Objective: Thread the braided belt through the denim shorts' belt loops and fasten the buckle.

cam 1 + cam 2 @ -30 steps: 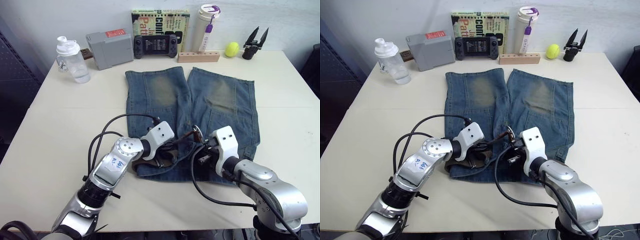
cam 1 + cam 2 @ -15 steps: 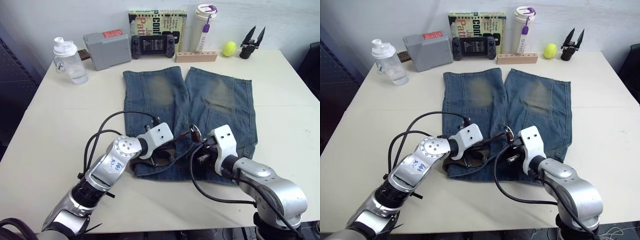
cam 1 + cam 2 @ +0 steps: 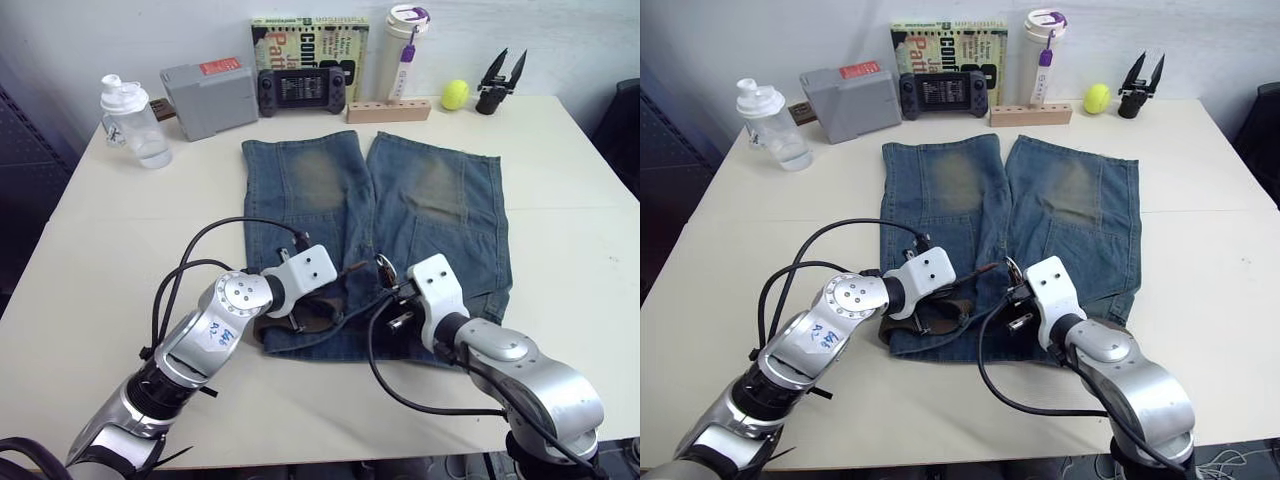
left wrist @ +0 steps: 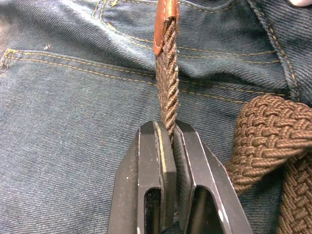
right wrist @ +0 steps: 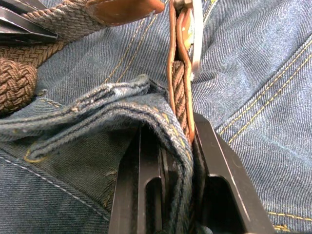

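Observation:
The denim shorts (image 3: 420,190) lie flat on the table, waistband nearest me. The braided belt (image 4: 167,83) lies bunched on the waistband. My left gripper (image 4: 168,129) is shut on the strap just behind its reddish leather tip (image 4: 165,24), which points at the buckle. My right gripper (image 5: 170,129) is shut on the buckle end of the belt together with a raised fold of denim waistband (image 5: 112,105). The metal buckle (image 5: 196,34) stands just past its fingers. In the eye views both grippers (image 3: 338,288) (image 3: 400,302) meet at the waistband's middle. The belt loops are hidden.
Along the table's far edge stand a clear bottle (image 3: 125,120), a grey box (image 3: 210,97), a game console (image 3: 303,88), a book (image 3: 308,40), a tumbler (image 3: 405,50), a wooden block (image 3: 385,110), a yellow ball (image 3: 456,95) and a black tool (image 3: 497,85).
The head camera has shifted slightly. Both grippers keep their holds at the waistband, with no clear move of belt or shorts.

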Robot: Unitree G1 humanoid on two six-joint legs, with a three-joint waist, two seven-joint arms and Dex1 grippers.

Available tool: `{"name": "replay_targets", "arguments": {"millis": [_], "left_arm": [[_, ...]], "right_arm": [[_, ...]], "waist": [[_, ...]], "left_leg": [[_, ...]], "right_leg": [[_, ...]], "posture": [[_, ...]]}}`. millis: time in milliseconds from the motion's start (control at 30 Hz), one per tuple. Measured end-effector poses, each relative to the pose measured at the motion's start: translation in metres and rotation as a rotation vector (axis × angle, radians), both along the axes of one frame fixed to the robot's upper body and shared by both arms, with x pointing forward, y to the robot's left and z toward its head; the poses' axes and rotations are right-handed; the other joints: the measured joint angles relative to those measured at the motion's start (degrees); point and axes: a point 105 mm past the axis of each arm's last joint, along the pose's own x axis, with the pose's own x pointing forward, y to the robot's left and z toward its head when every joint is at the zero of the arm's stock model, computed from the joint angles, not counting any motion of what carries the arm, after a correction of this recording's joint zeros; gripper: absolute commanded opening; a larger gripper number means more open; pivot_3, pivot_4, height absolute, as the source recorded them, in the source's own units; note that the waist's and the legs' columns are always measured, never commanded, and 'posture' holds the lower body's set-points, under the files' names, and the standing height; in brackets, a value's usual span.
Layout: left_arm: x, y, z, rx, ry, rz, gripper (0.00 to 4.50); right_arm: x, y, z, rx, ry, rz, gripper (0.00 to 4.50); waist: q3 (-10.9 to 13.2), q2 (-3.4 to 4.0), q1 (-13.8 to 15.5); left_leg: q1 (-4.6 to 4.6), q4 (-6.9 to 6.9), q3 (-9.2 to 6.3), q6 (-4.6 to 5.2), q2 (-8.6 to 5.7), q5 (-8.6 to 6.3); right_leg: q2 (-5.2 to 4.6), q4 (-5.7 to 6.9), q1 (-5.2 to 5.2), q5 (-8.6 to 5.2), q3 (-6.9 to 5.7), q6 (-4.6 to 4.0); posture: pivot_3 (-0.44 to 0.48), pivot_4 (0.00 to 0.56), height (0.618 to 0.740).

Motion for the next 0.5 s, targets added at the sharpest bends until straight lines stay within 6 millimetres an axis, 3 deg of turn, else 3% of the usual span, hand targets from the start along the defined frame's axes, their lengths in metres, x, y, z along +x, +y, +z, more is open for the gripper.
{"name": "replay_targets", "arguments": {"millis": [500], "left_arm": [[-0.002, -0.006, 0.001, 0.019, -0.008, -0.014, 0.0]], "right_arm": [[0.0, 0.013, -0.002, -0.104, -0.034, 0.048, 0.03]], "waist": [[0.0, 0.0, 0.0]], "left_leg": [[-0.02, 0.01, 0.02, 0.0, 0.0, 0.0]], "right_leg": [[0.0, 0.0, -0.02, 0.0, 0.03, 0.0]], "posture": [[0.0, 0.15, 0.731]]}}
